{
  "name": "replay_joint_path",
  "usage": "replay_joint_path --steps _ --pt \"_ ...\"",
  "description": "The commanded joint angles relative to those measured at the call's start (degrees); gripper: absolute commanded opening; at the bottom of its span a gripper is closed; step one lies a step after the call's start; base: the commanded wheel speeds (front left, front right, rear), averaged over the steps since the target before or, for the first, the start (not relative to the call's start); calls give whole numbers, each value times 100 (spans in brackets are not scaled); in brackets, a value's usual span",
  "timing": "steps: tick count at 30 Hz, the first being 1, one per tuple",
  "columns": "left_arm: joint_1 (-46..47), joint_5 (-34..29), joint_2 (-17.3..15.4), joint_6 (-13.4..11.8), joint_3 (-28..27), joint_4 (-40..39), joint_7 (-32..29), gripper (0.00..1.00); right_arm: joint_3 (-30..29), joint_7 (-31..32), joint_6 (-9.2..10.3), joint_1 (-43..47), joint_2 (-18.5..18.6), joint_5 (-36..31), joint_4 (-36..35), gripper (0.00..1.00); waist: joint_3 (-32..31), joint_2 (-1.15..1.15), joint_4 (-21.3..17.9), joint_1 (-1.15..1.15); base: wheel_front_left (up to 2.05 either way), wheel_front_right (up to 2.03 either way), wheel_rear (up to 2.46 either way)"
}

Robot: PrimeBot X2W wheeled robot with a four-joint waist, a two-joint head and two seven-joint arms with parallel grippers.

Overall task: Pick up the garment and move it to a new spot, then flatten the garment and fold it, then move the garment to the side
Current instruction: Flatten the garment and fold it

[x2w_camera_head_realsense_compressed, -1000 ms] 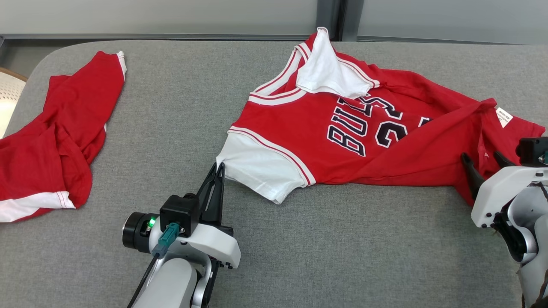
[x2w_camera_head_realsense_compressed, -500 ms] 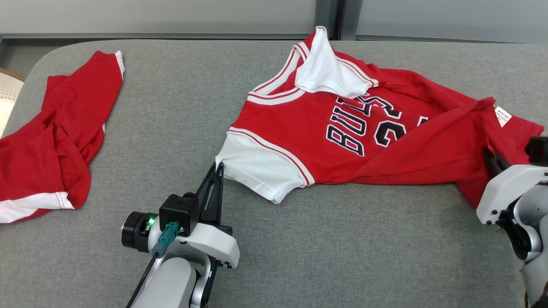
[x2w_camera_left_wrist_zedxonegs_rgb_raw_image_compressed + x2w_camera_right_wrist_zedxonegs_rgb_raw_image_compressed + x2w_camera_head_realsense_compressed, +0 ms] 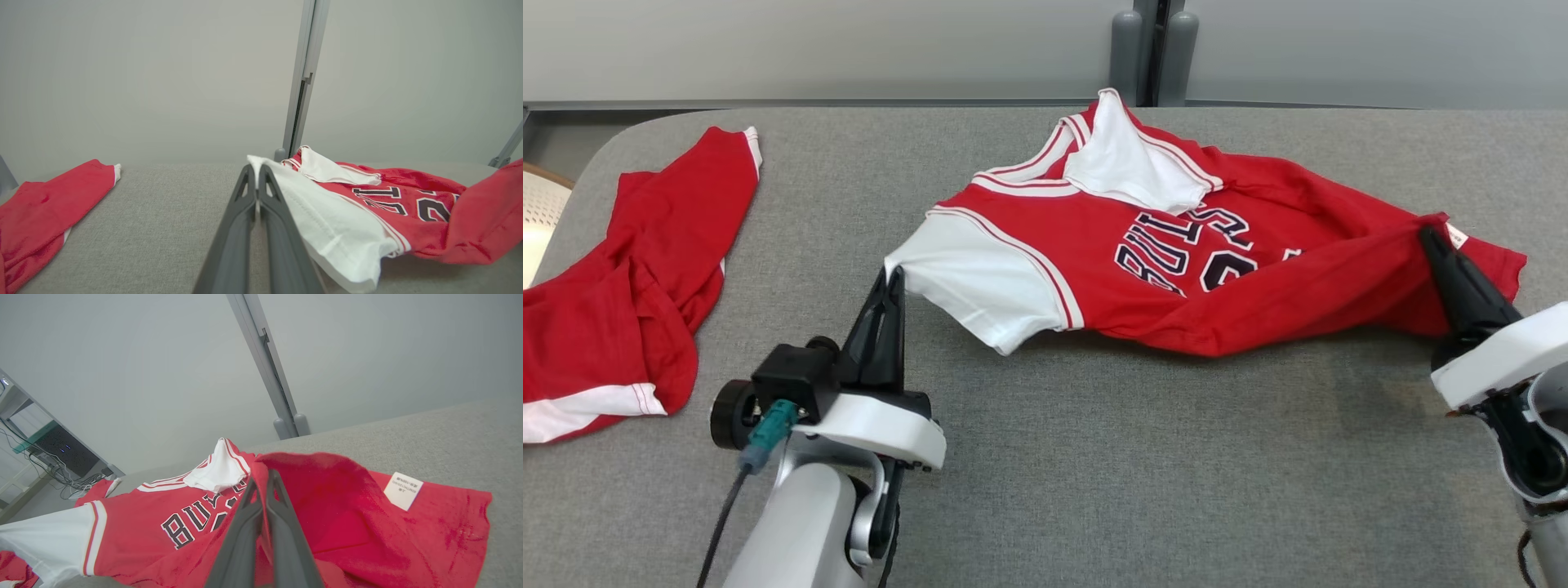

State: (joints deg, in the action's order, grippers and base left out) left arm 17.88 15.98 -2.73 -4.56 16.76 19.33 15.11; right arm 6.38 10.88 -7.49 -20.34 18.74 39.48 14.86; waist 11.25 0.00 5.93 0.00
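Note:
The garment (image 3: 1176, 261) is a red jersey with white sleeves and dark lettering, stretched between both arms and partly raised off the grey table (image 3: 1143, 457). My left gripper (image 3: 894, 273) is shut on the corner of its white sleeve (image 3: 980, 286); the left wrist view shows that white sleeve (image 3: 327, 220) pinched at the fingertips (image 3: 249, 173). My right gripper (image 3: 1427, 237) is shut on a red fold near the hem, by the white label (image 3: 1458, 237). In the right wrist view the fingers (image 3: 282, 514) clamp red cloth of the garment (image 3: 347, 514), label (image 3: 402, 490) to the right.
A second red garment with white trim (image 3: 629, 269) lies crumpled at the table's left edge, also in the left wrist view (image 3: 45, 208). A grey post (image 3: 1147, 53) stands behind the table. A pale woven object (image 3: 539, 212) sits off the left edge.
My right gripper closed on the red fold and lifted it. Both arms raised the jersey, the sleeve end shifting left. The camera tilted, so the whole picture sits lower.

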Motion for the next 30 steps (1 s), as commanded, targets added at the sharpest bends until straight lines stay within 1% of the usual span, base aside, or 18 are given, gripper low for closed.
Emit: replay_joint_path --steps 1,5,7,8,9,11,13,18,21,25,27,30 --pt "115 94 -29 72 -130 -105 6 0 87 -109 0 42 186 310 -243 0 -67 0 -29 0 0 0 0" --pt "284 466 -29 282 -460 -370 9 0 295 -434 0 37 508 1081 -744 0 -242 0 -80 0 0 0 0" --pt "417 675 -26 410 -599 -492 9 0 333 -642 0 -40 647 1366 -920 0 -370 0 -102 0 0 0 0" --pt "480 885 -29 462 -680 -554 9 0 368 -743 0 -81 707 1468 -996 0 -448 0 -117 0 0 0 0" --pt "658 1066 -24 559 -772 -683 8 0 470 -951 0 -179 844 1570 -1166 0 -590 0 -144 0 0 0 0" --pt "848 1262 -27 618 -831 -837 -25 0 556 -1144 0 -302 987 1593 -1279 0 -714 0 -165 0 0 0 0" --pt "1043 1498 -28 624 -891 -1073 -99 0 618 -1331 0 -467 1105 1557 -1380 0 -836 0 -184 0 0 0 0" --pt "1457 2056 -24 429 -995 -1859 -394 0 561 -1632 0 -845 1306 1473 -1594 0 -1124 0 -206 0 0 0 0" --pt "1593 2349 -29 159 -1114 -2318 -521 0 480 -1567 0 -989 1293 1467 -1702 0 -1260 0 -223 0 0 0 0" --pt "1683 2363 -34 -171 -1218 -2775 -694 0 389 -1365 0 -1051 1317 1370 -1814 0 -1339 0 -249 0 0 0 0" --pt "1691 2388 -50 -275 -1238 -2899 -812 0 340 -1294 0 -1042 1299 1302 -1808 0 -1330 0 -251 0 0 0 0" --pt "1724 2264 -182 -364 -1187 -2911 -983 0 303 -1171 0 -1067 1308 1122 -1748 0 -1273 0 -260 0 0 0 0"
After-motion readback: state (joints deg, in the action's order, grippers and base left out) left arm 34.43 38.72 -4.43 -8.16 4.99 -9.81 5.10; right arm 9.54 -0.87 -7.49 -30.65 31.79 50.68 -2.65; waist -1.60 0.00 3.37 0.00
